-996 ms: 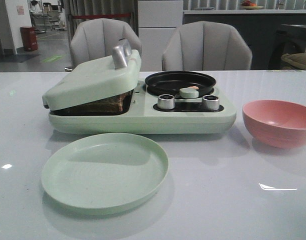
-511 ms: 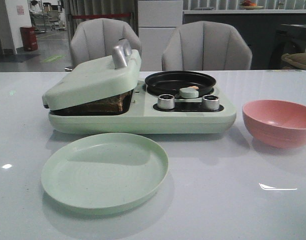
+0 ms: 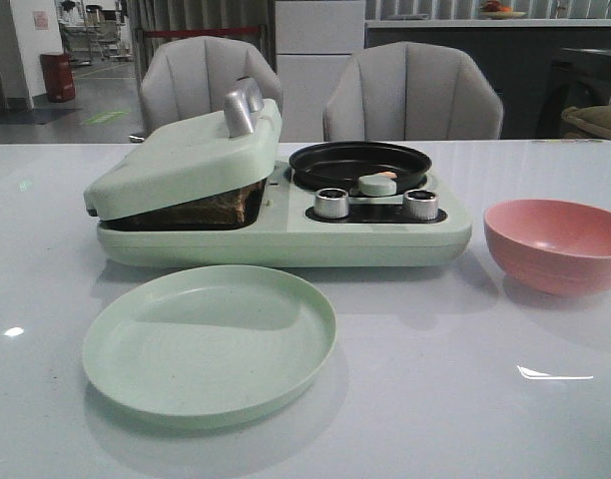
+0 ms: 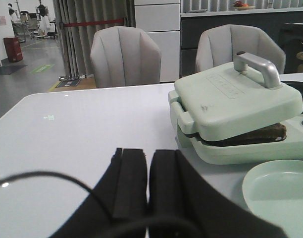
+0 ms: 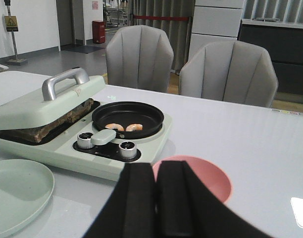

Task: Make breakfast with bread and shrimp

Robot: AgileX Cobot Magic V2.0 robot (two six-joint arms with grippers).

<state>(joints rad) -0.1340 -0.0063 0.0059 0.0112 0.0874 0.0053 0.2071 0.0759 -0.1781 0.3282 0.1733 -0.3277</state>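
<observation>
Evidently the cooking step is under way: brown-crusted bread point(image 4: 260, 135) sits clamped under the pale green press lid point(image 3: 186, 160), and two pinkish shrimp point(image 5: 125, 127) lie in the round black pan point(image 5: 127, 119). Both the left claw point(image 4: 147, 184) and right claw point(image 5: 156, 198) are closed, empty, hanging back over the tabletop point(image 3: 435, 379). Next probably means lifting the lid by its silver handle point(image 4: 255, 67). A green plate point(image 3: 210, 342) and pink bowl point(image 3: 557, 244) wait nearby, blocking nothing.

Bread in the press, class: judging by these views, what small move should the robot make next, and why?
Probably the left gripper should reach for the lid handle and lift it. The bread sits clamped under the lid, the green plate holds nothing, and both grippers hang back with jaws closed on nothing.
</observation>
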